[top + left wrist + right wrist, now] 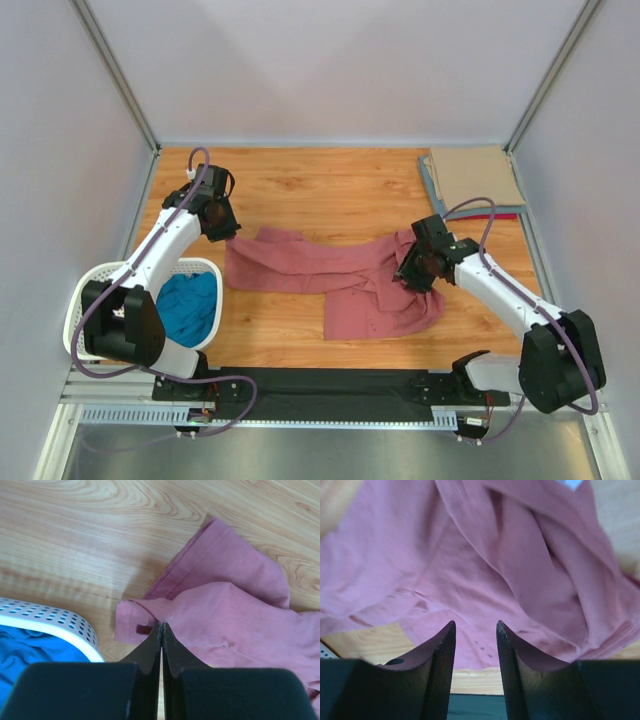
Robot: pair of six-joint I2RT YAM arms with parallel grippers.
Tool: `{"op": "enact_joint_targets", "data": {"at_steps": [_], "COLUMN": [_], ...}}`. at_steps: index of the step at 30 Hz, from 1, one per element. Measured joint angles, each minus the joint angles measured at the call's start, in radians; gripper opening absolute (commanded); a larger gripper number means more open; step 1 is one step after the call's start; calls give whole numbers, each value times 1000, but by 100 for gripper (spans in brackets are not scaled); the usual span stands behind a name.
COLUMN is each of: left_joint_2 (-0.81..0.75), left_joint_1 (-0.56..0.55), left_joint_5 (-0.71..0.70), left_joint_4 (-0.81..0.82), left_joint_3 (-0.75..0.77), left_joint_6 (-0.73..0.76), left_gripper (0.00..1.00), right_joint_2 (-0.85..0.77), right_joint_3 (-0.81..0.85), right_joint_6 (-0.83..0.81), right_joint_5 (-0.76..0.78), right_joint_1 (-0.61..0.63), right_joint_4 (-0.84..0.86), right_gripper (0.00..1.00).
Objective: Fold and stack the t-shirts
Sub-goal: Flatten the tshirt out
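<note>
A dusty rose-red cloth t-shirt [330, 280] lies rumpled across the middle of the light wooden bench [330, 190], stretched left to right, with its bulk bunched toward the near right. The left tool [161, 625] is pressed together on the shirt's left edge, pinching a small fold of cloth, probably to anchor that end so the fabric can be drawn flat. The right tool [475, 625] hangs over the heaped right part with its jaws spread and nothing between them; the cloth lies just beyond the tips, so it appears placed to pick a fresh hold. A white perforated plastic basket [85, 290] sits just beside the left arm at the near left, holding a crumpled teal blue t-shirt [190, 305] waiting its turn. In the far right corner a folded tan t-shirt [478, 175] tops a small stack, well apart from the work. The basket's rim, near the pinched edge, could crowd any pull to the left.
</note>
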Motion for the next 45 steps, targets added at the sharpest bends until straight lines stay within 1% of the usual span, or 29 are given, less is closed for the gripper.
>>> {"op": "enact_joint_targets", "data": {"at_steps": [7,10,14,23,30,35,40,45], "left_joint_2": [0,0,0,0,0,0,0,0], "left_joint_1": [0,0,0,0,0,0,0,0], "left_joint_5": [3,3,7,18,26,26,28,34], "left_joint_4": [-3,-6,-6,-6,-3,-2,0,9], "left_joint_3": [2,2,2,2,2,2,0,-16], "left_joint_6": [8,11,13,13,13,13,13,12], "left_gripper": [0,0,0,0,0,0,0,0], "right_joint_2": [-49,-87,-85,-80,-97,-97,-97,-97], "right_joint_3": [-128,-164,-201,-232,-239,-259,-274,-303], "right_joint_6": [119,151,169,187,216,233,241,248], "right_joint_5": [2,26,46,63,103,126,150,169], "right_joint_1": [33,47,51,68,141,145,146,147], "right_joint_4": [17,31,57,92,90,92,93,107], "right_gripper": [40,40,39,37,36,36,38,37]}}
